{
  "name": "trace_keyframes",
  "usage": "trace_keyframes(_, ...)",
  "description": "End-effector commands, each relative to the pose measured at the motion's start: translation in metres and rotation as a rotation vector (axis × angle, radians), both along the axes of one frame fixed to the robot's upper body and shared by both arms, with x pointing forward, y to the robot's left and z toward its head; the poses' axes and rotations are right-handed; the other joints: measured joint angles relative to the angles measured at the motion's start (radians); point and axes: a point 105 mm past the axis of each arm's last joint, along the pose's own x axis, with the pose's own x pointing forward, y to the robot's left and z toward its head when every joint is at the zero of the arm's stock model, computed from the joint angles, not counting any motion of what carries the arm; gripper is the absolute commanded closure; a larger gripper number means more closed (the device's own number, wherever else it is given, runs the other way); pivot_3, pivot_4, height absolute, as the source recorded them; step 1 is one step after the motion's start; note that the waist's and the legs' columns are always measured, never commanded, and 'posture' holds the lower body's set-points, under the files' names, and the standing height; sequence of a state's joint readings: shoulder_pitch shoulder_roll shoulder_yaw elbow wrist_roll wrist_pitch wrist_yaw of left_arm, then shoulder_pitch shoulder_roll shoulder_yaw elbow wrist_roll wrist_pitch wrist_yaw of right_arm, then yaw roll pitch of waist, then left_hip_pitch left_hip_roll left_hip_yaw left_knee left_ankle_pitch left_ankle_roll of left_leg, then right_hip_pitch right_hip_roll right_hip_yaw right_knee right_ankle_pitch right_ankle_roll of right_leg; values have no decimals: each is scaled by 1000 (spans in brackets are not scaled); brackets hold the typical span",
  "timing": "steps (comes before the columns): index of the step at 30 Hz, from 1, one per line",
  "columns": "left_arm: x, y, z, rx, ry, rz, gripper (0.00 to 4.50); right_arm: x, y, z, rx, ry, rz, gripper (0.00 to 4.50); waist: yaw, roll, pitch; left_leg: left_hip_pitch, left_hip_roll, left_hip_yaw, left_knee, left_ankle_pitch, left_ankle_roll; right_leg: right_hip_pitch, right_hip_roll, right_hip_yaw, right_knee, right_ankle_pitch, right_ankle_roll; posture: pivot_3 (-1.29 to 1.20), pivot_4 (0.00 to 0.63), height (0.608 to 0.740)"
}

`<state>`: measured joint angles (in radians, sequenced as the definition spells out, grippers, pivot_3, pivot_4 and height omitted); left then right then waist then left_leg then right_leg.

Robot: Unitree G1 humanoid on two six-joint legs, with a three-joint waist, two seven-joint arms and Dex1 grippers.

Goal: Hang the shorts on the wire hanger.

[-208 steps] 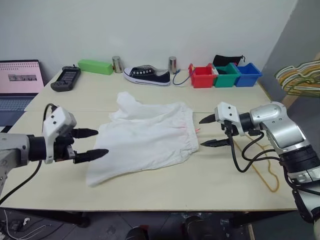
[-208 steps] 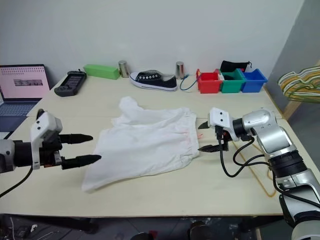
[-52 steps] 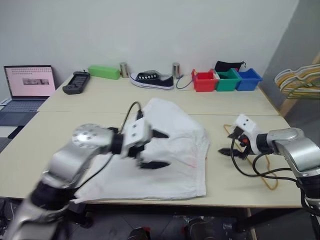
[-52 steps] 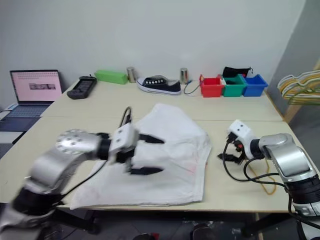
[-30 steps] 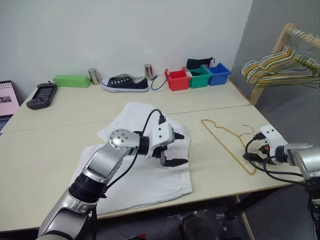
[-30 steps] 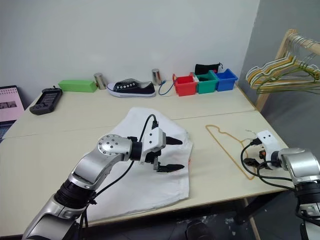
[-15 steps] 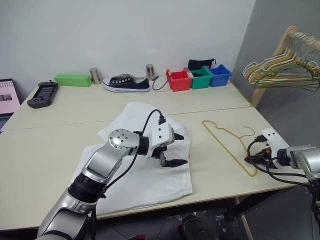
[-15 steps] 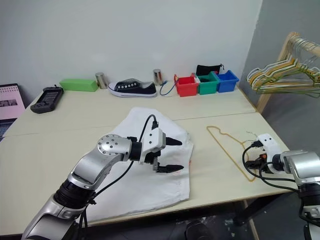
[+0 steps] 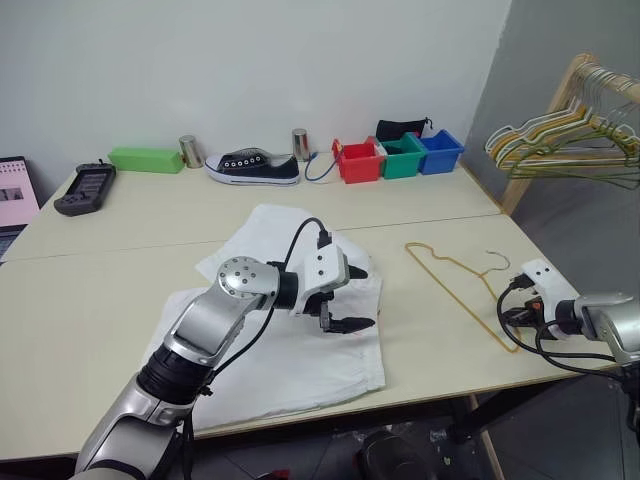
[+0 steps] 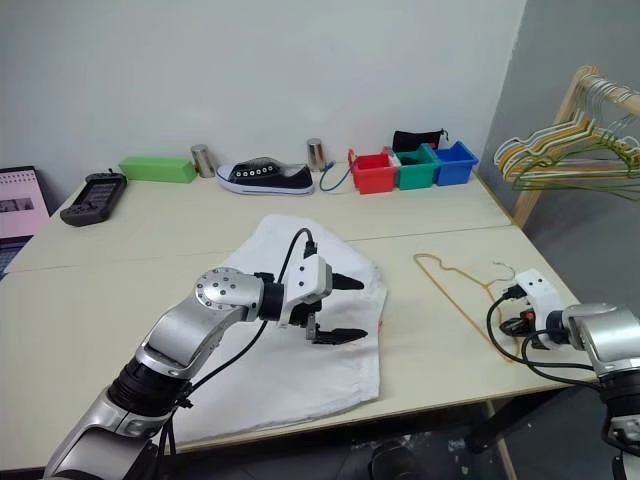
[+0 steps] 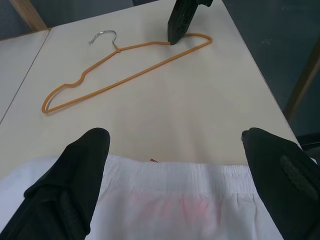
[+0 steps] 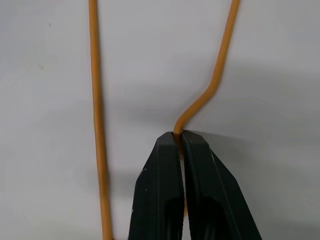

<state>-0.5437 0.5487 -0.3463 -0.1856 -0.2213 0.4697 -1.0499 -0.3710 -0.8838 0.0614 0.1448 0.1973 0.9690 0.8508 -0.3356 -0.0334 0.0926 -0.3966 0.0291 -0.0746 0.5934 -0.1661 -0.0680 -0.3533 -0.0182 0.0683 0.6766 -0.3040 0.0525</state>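
The white shorts (image 9: pixel 285 335) lie spread flat on the table, the gathered waistband (image 11: pixel 190 172) and orange-red cord (image 11: pixel 154 161) toward the right. My left gripper (image 9: pixel 360 298) hovers open just over the waistband, nothing between its fingers. The mustard-yellow wire hanger (image 9: pixel 452 282) lies flat on the table to the right of the shorts, hook (image 9: pixel 492 259) toward the far right. My right gripper (image 12: pixel 179 135) is shut on the wire hanger at the bend of its near corner, close to the table's right edge (image 9: pixel 508 322).
Along the back stand a black sneaker (image 9: pixel 252 165), red, green and blue bins (image 9: pixel 398 156), two cans, a green box (image 9: pixel 146 160) and a remote (image 9: pixel 80 190). A wooden rack with several pale hangers (image 9: pixel 560 140) stands beyond the table's right edge.
My right gripper's fingers have closed on the hanger's wire at its near corner. The left arm has moved across over the shorts, which now lie flatter than before.
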Motion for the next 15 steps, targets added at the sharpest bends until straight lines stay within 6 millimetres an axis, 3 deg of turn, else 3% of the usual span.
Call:
trace_keyframes(1, 8, 2, 17, -19, -67, 12, 0, 14, 2, 12, -170, -139, 146, 4469, -5, 0, 0, 0, 0, 0, 0, 0, 0, 0, 0, 0, -1, 0, 0, -285, 42, 740)
trace_keyframes(4, 21, 13, 25, -24, -91, 57, 0, 32, 18, 50, -288, -329, 300, 4469, -17, 3, 3, 0, -2, 1, 0, 0, 0, 0, -1, 1, -2, 0, 1, -297, 40, 740)
trace_keyframes(9, 59, 46, 55, -52, -151, 195, 0, 58, 45, 111, -534, -662, 511, 4469, -43, 8, 7, -1, -3, 1, 0, 0, 0, -3, -2, 2, -1, 1, 2, -308, 36, 740)
trace_keyframes(15, 92, 78, 101, -116, -202, 297, 0, 78, 69, 155, -883, -1058, 708, 4469, -55, 9, 7, -3, -3, 2, -2, 0, 0, -5, -2, 2, -1, 3, 7, -300, 26, 740)
